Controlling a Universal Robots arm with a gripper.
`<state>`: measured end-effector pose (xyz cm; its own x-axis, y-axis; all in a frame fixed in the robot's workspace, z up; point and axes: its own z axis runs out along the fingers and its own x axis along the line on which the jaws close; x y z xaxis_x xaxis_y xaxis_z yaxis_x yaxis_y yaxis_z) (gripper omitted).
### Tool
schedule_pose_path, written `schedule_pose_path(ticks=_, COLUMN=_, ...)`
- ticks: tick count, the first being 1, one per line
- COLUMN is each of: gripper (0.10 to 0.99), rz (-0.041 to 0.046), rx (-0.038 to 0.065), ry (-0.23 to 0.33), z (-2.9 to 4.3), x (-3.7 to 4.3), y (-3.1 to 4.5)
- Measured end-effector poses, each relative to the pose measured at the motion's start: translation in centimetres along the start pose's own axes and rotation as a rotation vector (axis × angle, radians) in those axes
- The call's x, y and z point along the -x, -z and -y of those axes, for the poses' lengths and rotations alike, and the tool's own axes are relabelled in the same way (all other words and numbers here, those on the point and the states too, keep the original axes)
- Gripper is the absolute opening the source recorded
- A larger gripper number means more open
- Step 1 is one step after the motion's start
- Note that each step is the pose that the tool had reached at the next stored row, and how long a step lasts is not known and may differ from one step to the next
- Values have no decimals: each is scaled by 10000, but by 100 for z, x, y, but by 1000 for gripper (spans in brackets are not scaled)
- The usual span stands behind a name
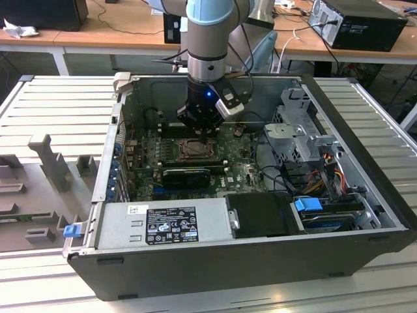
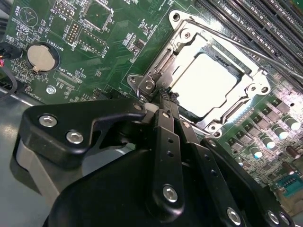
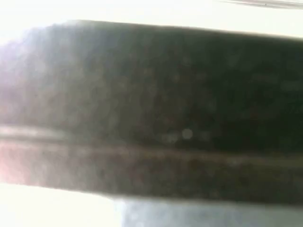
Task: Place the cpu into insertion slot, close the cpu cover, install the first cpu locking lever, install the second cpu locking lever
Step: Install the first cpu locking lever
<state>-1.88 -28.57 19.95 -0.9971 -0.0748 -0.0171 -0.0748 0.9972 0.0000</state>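
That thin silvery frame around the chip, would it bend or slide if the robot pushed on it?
The cpu cover is thin sheet metal, so probably stiff yet bendable under rough force. It lies flat around the cpu with a hinge-like end, so it would likely pivot rather than slide.

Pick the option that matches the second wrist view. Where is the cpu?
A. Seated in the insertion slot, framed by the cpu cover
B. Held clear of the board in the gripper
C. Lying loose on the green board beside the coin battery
A: the cpu lies flat in the insertion slot, its pale top showing through the window of the cpu cover, with the gripper at the cover's corner.
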Motion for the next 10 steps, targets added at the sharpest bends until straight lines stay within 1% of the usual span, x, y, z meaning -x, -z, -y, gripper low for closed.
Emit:
schedule_pose_path(ticks=1, gripper=106, rz=-5, rx=24, ry=2, z=3, x=-2, y=3)
schedule_pose_path(ticks=4, gripper=106, rz=-7, rx=232, ry=10, z=8, x=-6, y=9)
schedule_pose_path(ticks=5, gripper=106, rz=-6, rx=314, ry=14, z=8, x=-6, y=10)
schedule_pose_path(ticks=6, gripper=106, rz=9, rx=450, ry=18, z=2, x=-2, y=4)
schedule_pose_path(ticks=7, gripper=106, rz=19, rx=537, ry=24, z=1, x=-1, y=2)
schedule_pose_path(ticks=8, gripper=106, rz=34, rx=591, ry=27, z=-7, x=5, y=9)
schedule_pose_path(ticks=9, gripper=106, rz=42, rx=612, ry=28, z=-9, x=6, y=23)
schedule_pose_path(ticks=10, gripper=106, rz=39, rx=609, ry=29, z=-10, x=7, y=56)
